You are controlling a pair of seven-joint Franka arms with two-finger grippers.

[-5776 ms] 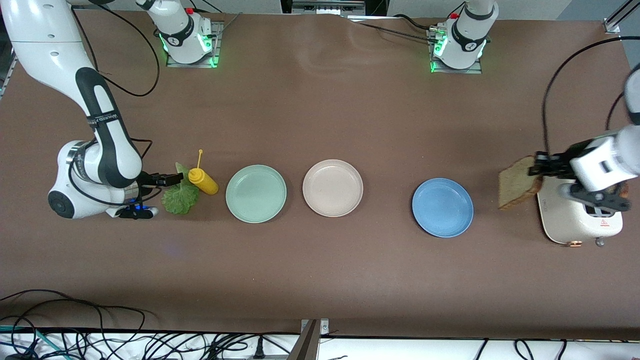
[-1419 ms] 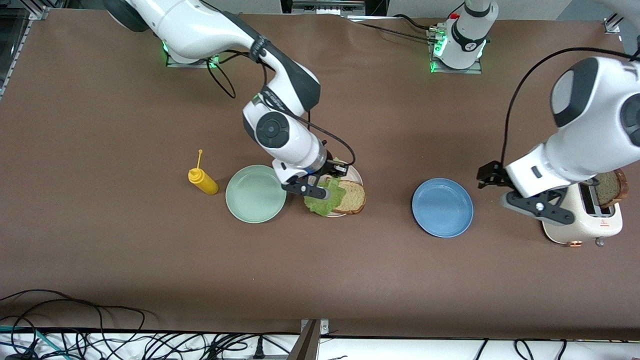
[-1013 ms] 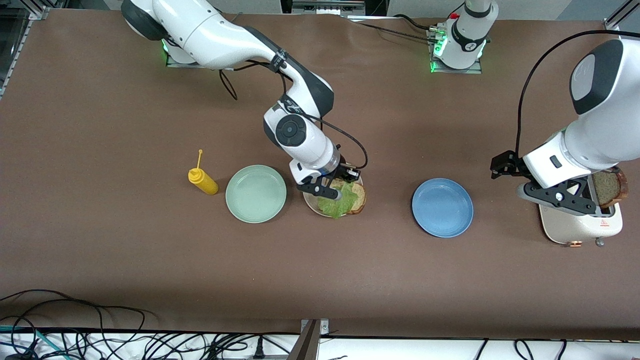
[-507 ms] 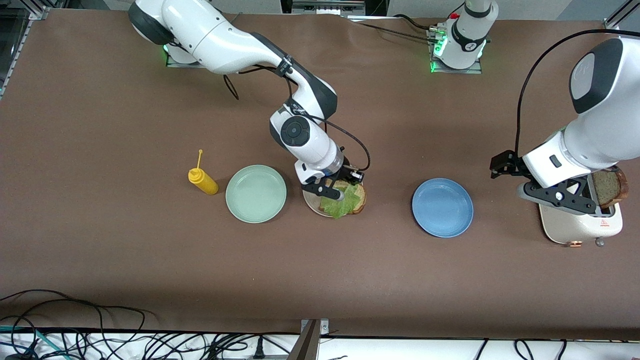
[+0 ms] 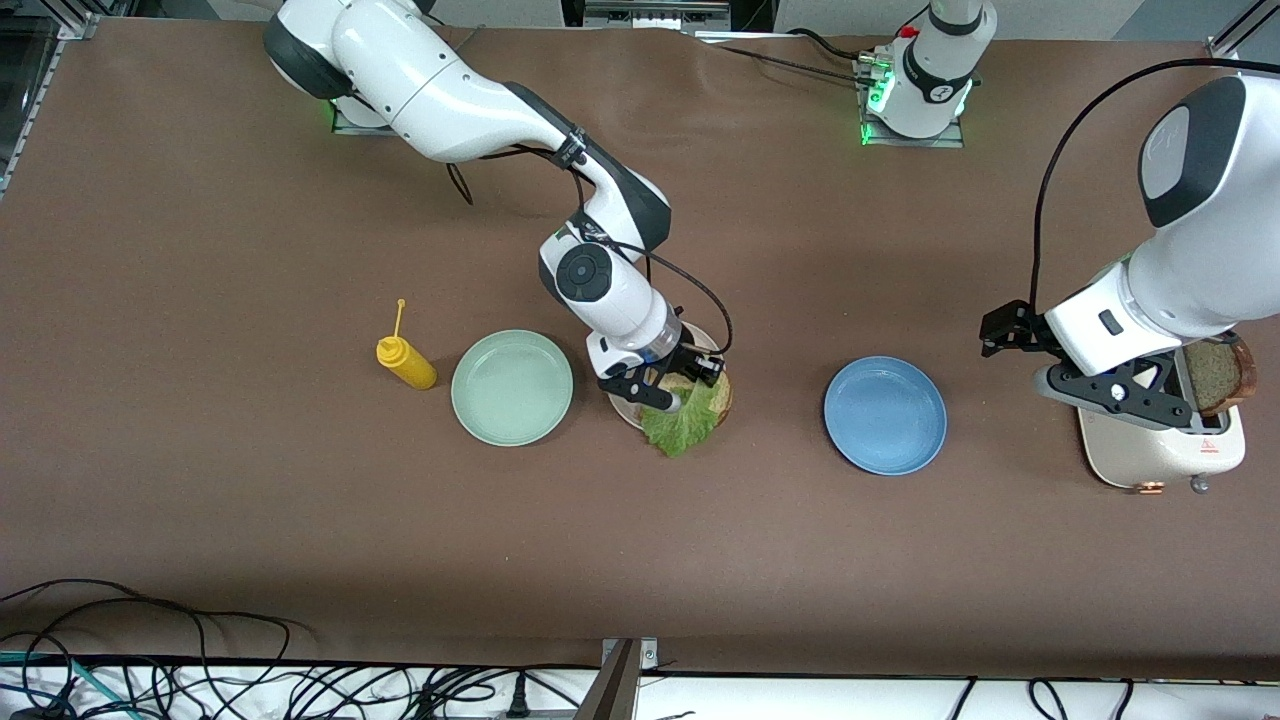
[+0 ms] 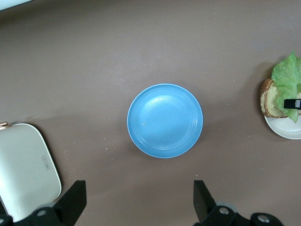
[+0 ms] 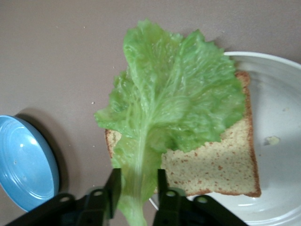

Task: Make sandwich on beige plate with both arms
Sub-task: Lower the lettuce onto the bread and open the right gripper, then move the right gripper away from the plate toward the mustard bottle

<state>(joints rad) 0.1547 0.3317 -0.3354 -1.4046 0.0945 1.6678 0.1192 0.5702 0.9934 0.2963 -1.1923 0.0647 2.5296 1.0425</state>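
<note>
The beige plate (image 5: pixel 621 401) holds one brown bread slice (image 5: pixel 720 393). My right gripper (image 5: pixel 682 386) is over the plate, letting go of the stem of the green lettuce leaf (image 5: pixel 684 427). The leaf drapes over the bread and past the plate's rim toward the front camera. In the right wrist view the fingers (image 7: pixel 113 188) flank the stem, with the leaf (image 7: pixel 174 94) over the bread (image 7: pixel 221 162) on the plate (image 7: pixel 277 117). My left gripper (image 5: pixel 1003 333) is open and empty, over bare table between the blue plate (image 5: pixel 885 415) and the toaster (image 5: pixel 1150 455). A second bread slice (image 5: pixel 1215 375) stands in the toaster.
A mint green plate (image 5: pixel 512 387) and a yellow mustard bottle (image 5: pixel 405 362) sit beside the beige plate toward the right arm's end. The left wrist view shows the blue plate (image 6: pixel 164 120), a toaster corner (image 6: pixel 23 165) and the lettuce (image 6: pixel 287 75).
My right gripper carried the lettuce from beside the mustard bottle to over the bread on the beige plate, then drew it slightly toward the front camera. The left arm put bread there earlier and now holds still.
</note>
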